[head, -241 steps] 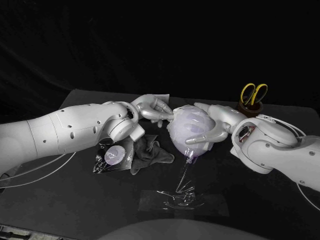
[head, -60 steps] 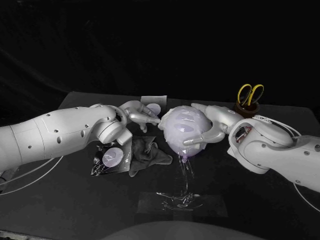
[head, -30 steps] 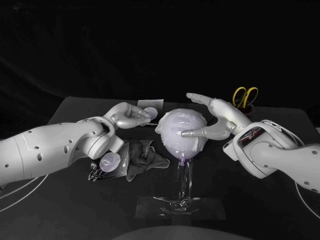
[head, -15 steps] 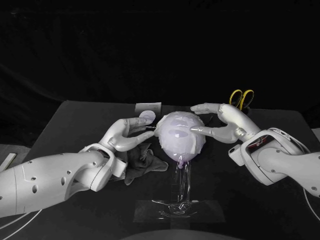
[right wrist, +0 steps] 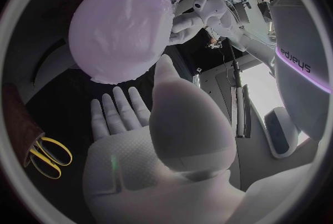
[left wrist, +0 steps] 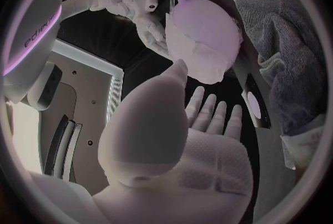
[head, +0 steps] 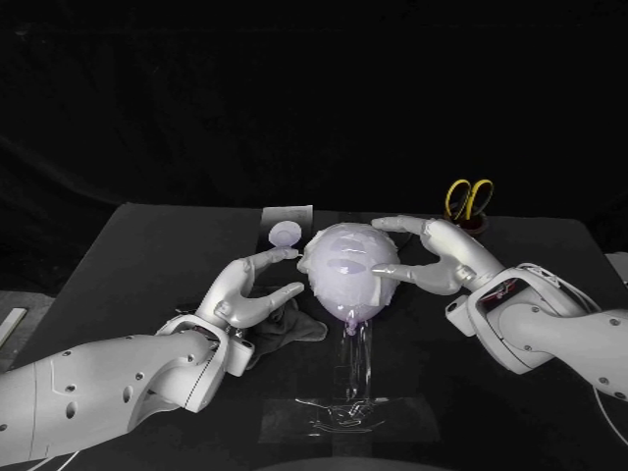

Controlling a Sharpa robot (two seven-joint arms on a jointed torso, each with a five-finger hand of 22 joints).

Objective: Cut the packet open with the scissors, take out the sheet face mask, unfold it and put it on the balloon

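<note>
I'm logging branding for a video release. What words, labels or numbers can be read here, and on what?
"sharpa": on the white forearm of the right arm, turned sideways in the left wrist view.
"sharpa": on the white forearm of the left arm, upside down in the right wrist view.
Packet: a pale round mark, no print legible.
Scissors, balloon: no text seen.

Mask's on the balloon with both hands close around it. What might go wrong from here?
The balloon sits high on a thin clear stand; uneven pressure from the left robot hand or right robot hand may tip it. The sheet mask could slide or wrinkle as they withdraw.
</note>
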